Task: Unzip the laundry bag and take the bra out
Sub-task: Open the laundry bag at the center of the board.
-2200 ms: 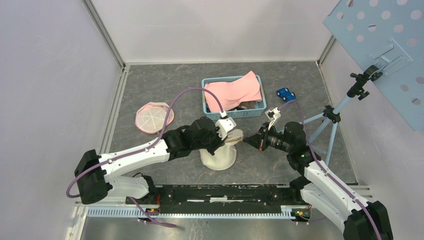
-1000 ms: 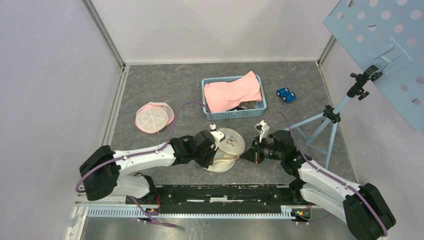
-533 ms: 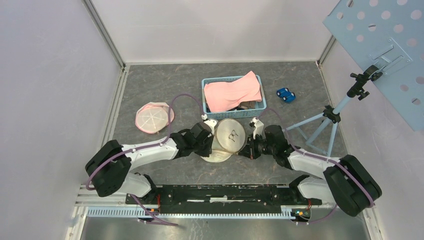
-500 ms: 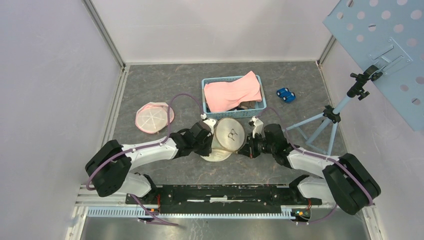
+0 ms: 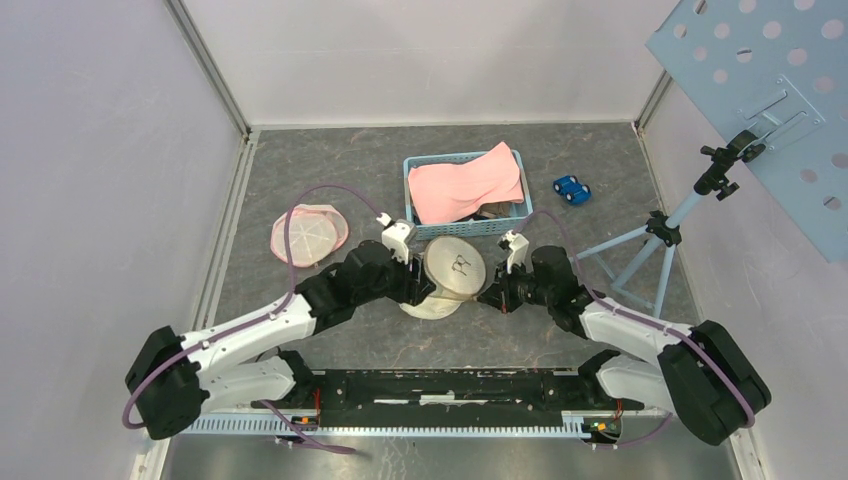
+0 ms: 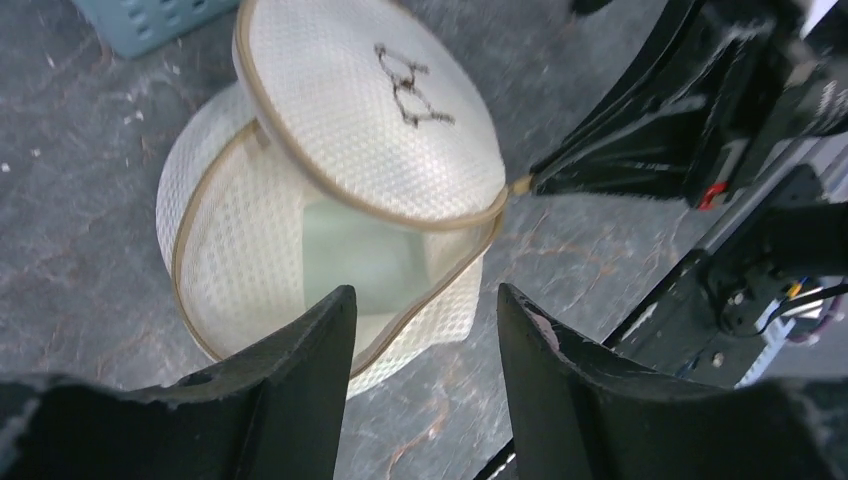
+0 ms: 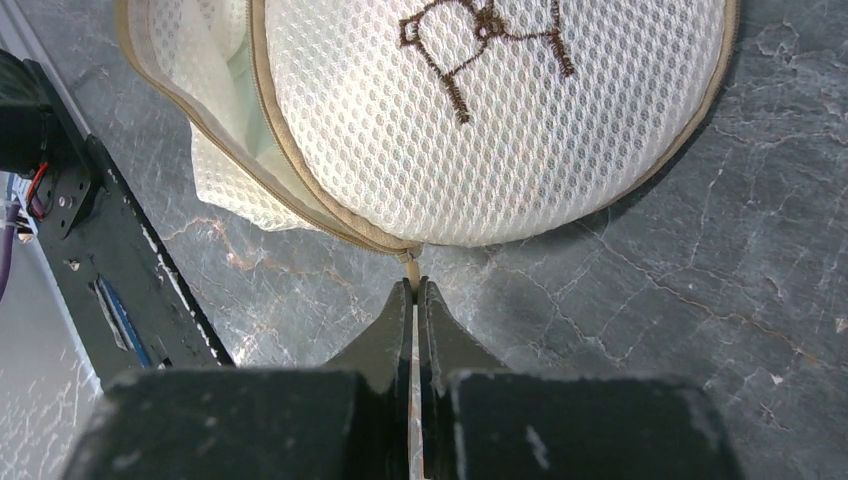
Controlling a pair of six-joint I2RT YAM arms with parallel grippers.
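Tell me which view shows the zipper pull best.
Right wrist: the zipper pull sits centre frame, pinched in the right gripper at the bag seam. Left wrist shows it small at the bag's right edge. Top external: too small to make out.

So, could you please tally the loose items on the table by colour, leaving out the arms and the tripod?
Pink: 2, the cloth and the round mesh piece.
Blue: 2, the basket and the toy car.
Cream: 1, the laundry bag.
Total: 5; a dark item under the cloth is too hidden to count.
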